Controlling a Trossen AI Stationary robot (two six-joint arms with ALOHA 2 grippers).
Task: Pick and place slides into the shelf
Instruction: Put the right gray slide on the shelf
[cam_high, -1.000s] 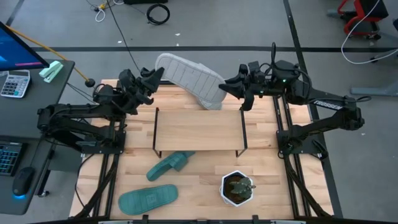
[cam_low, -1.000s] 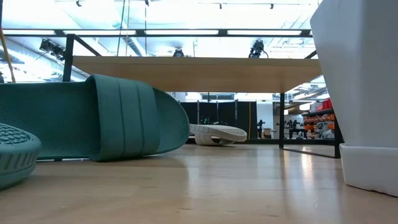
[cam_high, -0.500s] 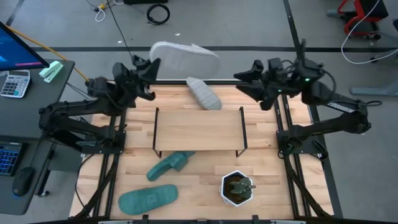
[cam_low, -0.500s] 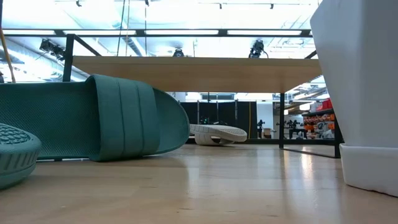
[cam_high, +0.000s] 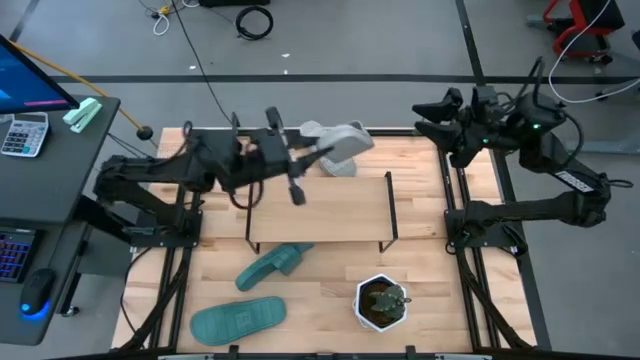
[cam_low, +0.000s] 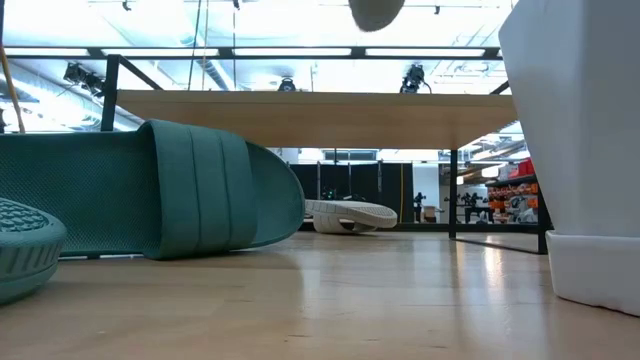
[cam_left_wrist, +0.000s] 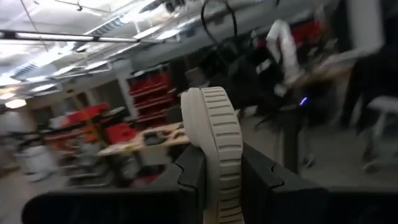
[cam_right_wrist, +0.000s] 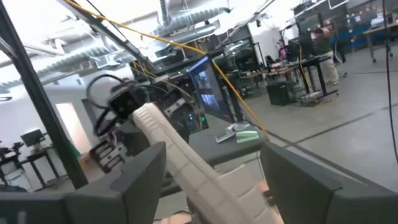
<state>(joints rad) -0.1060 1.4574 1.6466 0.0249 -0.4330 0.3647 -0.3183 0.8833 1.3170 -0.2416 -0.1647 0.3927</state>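
Observation:
My left gripper (cam_high: 308, 153) is shut on a light grey slide (cam_high: 338, 138), high over the far edge of the shelf (cam_high: 320, 208). In the low view only that slide's tip (cam_low: 377, 10) shows, above the shelf board (cam_low: 300, 118). A second grey slide (cam_high: 343, 167) rests on the table behind the shelf (cam_low: 350, 214). Two teal slides (cam_high: 275, 263) (cam_high: 238, 319) lie on the table in front of the shelf, one flat, the one nearer the shelf tipped up on its side. My right gripper (cam_high: 428, 117) is open in the air at the far right corner, and the held slide (cam_right_wrist: 186, 158) shows in its wrist view. My left gripper pinches one end of the grey slide (cam_left_wrist: 214, 177) between its two fingers (cam_left_wrist: 193, 180), which come about level from the table's left. The slide stands on edge, its ribbed rim (cam_left_wrist: 217, 124) showing, and sticks out beyond the fingers, lifted clear of table and shelf.
A white pot with a green plant (cam_high: 383, 303) stands near the front edge, right of the teal slides; it fills the right side of the low view (cam_low: 575, 150). A desk with a keyboard and calculator (cam_high: 22, 133) stands left of the table.
My right gripper has let go of the grey slide and drawn back toward the table's right edge. My left gripper has carried the slide up and toward the table's right, over the shelf's far edge. It has rolled, so the slide has turned from flat onto its edge.

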